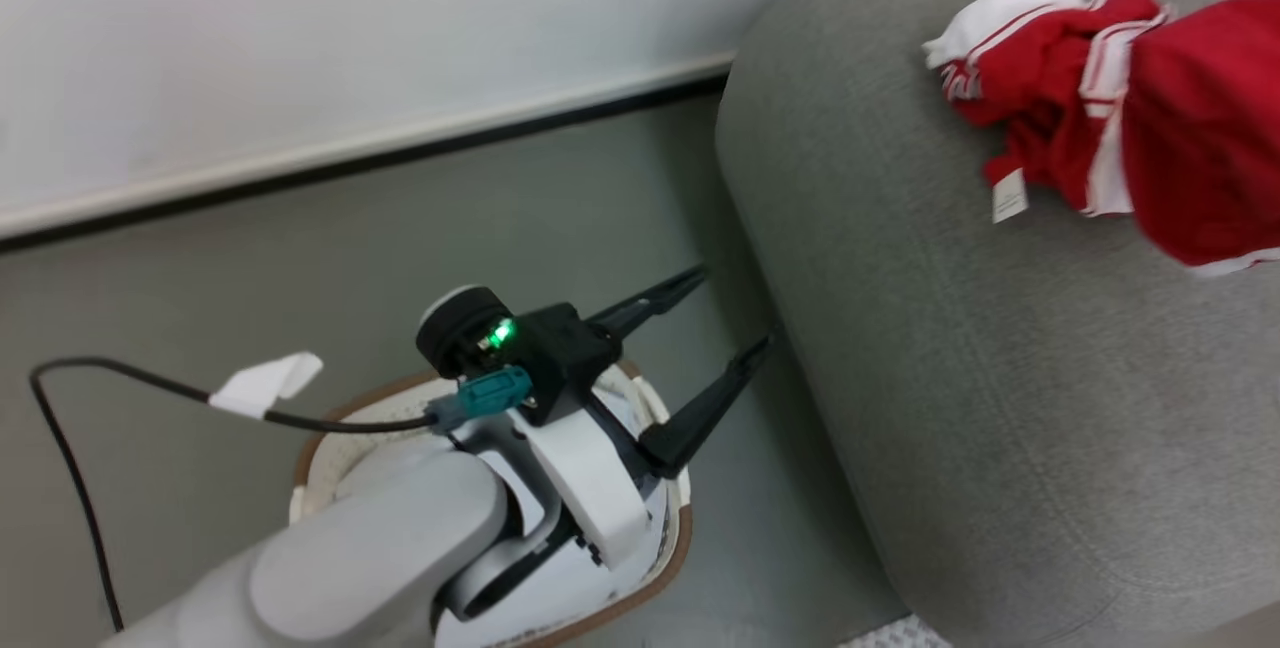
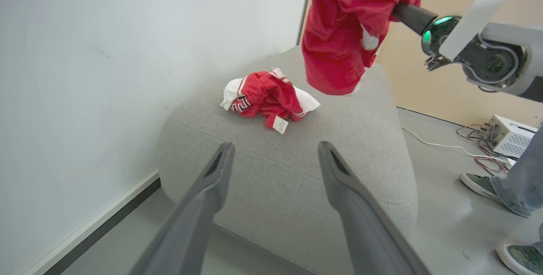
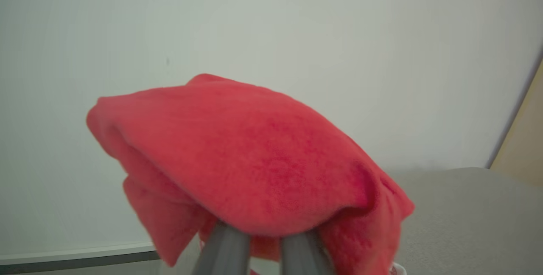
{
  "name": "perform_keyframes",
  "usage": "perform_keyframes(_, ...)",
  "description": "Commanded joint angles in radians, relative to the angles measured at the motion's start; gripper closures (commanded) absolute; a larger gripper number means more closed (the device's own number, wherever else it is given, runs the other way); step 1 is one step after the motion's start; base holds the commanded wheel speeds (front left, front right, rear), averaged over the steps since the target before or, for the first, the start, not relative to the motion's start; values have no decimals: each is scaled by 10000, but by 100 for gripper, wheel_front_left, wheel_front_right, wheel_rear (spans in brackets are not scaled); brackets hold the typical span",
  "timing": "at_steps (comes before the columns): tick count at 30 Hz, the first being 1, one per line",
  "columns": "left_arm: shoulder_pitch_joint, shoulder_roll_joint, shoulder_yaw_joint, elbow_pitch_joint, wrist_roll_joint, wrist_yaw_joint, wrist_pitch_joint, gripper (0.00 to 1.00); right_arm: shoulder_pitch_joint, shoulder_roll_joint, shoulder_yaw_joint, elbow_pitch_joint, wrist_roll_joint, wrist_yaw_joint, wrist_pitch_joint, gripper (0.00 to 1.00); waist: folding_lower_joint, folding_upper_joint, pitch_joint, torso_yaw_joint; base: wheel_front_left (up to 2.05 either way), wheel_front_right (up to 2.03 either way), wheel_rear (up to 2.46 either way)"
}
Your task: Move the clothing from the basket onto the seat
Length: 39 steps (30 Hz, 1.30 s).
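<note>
The seat (image 1: pixel 1000 378) is a large light grey sofa on the right. One piece of the clothing (image 1: pixel 1040 88), crumpled red fabric with white trim and a small tag, lies on it (image 2: pixel 269 101). A second red garment (image 2: pixel 348 33) hangs in the air above the seat (image 2: pixel 288 181), with my right gripper (image 2: pixel 394 7) shut on it. In the right wrist view this cloth (image 3: pixel 254 160) drapes over the fingers (image 3: pixel 225 247). My left gripper (image 1: pixel 733 306) stands open and empty (image 2: pixel 275 145), above the basket (image 1: pixel 680 538) and pointing at the seat. My forearm hides most of the basket.
A white wall with a dark baseboard (image 1: pixel 400 153) runs behind the grey floor. A black cable with a white tag (image 1: pixel 265 383) trails off my left arm. A person's shoes (image 2: pixel 479 183) and a white box with wires (image 2: pixel 509 135) sit beyond the seat.
</note>
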Motion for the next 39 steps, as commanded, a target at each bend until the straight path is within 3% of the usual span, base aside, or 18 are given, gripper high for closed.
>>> perform_keyframes(1, -194, 149, 37, -85, 70, 7, 22, 0, -215, -182, -237, 173, -113, -23, 9, 100, -2, 0, 852, 523, 0, 0, 0)
perform_keyframes(13, -770, 802, 314, -704, 309, 125, 279, 0, -1602, -1594, -1666, 2835, 226, -23, 285, 100, -2, 0, 2482, 1316, 0, 0, 0)
perform_keyframes(20, -803, 996, 391, -738, 300, 140, 169, 0, -2106, -2124, -1486, 3860, 401, -23, 2257, 100, -2, 0, 2719, 1587, 0, 0, 0)
perform_keyframes(22, -748, 947, 391, -662, 251, 122, 96, 0, -2159, -2226, -1326, 4067, 489, -23, 3076, 59, -2, 0, 2604, 1658, 0, 0, 0)
perform_keyframes(23, -712, 917, 401, -634, 222, 130, 38, 0, -2206, -2302, -1237, 4081, 554, -23, 3410, 4, -2, 0, 2539, 1682, 0, 0, 0)
perform_keyframes(24, -670, 889, 405, -600, 192, 141, -6, 0, -2254, -2383, -1170, 4092, 576, -23, 3729, 0, -2, 0, 2461, 1706, 0, 0, 0)
perform_keyframes(30, -368, 649, 409, -231, -13, 167, -294, 0, -2086, -2629, -794, 4055, 731, -23, 5032, 0, -2, 0, 1731, 1789, 0, 0, 0)
perform_keyframes(39, 608, 478, 717, 389, -532, 400, -836, 0, -1315, -2943, -195, 3101, 598, -23, 5085, 0, -2, 0, 29, 1744, 0, 0, 0)
